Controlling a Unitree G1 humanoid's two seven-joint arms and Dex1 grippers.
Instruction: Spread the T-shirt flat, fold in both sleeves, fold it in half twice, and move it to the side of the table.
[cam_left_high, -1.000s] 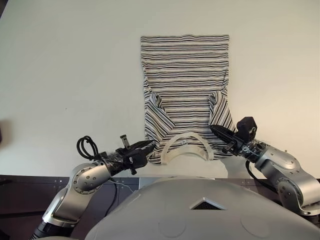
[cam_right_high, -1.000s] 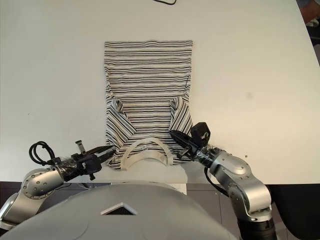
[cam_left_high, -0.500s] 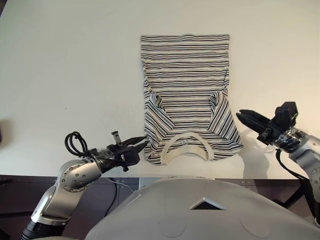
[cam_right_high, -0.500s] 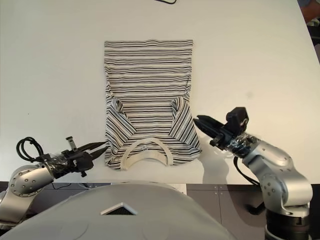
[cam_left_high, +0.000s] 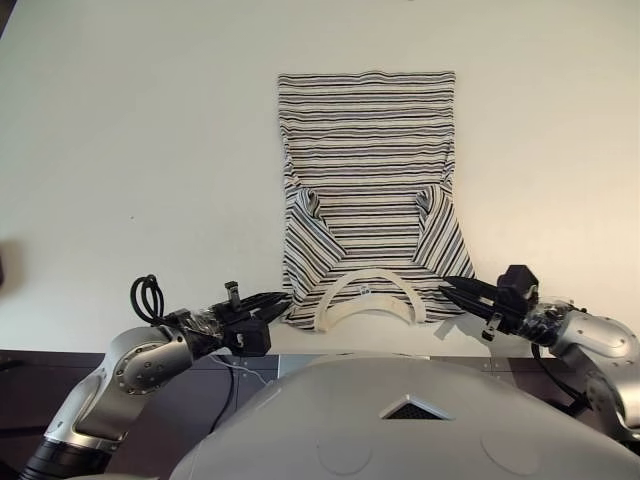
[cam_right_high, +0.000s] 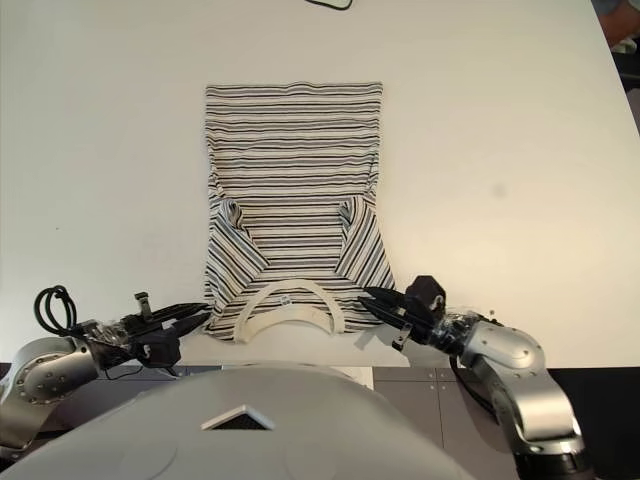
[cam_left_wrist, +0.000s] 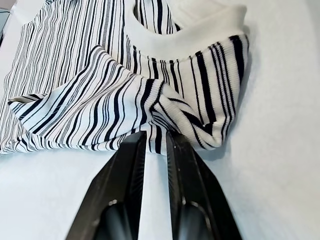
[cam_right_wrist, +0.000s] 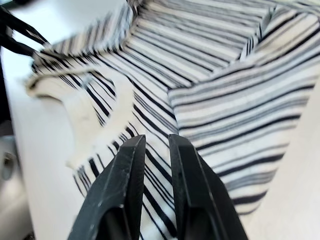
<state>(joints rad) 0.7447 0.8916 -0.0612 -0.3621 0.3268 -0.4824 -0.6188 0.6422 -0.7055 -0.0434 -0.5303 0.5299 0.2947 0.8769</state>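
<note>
The left arm is held low along the near edge of the white table (cam_left_high: 120, 150), elbow bent and forearm pointed inward. The left gripper (cam_left_high: 279, 299) is laid almost flat at the near-left shoulder corner of the black-and-white striped T-shirt (cam_left_high: 368, 150). Up close, its jaws are seen drawn to a narrow slit, with no cloth pinched between the tips, which rest at the shoulder's edge, and the stripes bent by loose folds near that point.

And on the other side, the right arm is mirrored: it too is kept low by the near edge, with the forearm angled inward. The right gripper (cam_left_high: 447, 287) is set over the near-right shoulder corner. Its jaws are parted by only a narrow gap, and flat striped cloth can be seen through that gap, with no gather in it.

The T-shirt is spread on the table, between the left and right edges. Its cream ribbed collar (cam_left_wrist: 200, 22) is placed right at the near edge, and the straight hem is turned toward the far edge. Both sleeves are folded in: the left sleeve (cam_left_high: 310, 250) and the right sleeve (cam_left_high: 445, 245) are laid over the body as slanted striped flaps. The body is narrowed into a tall rectangle that is widened slightly at the shoulders.
</note>
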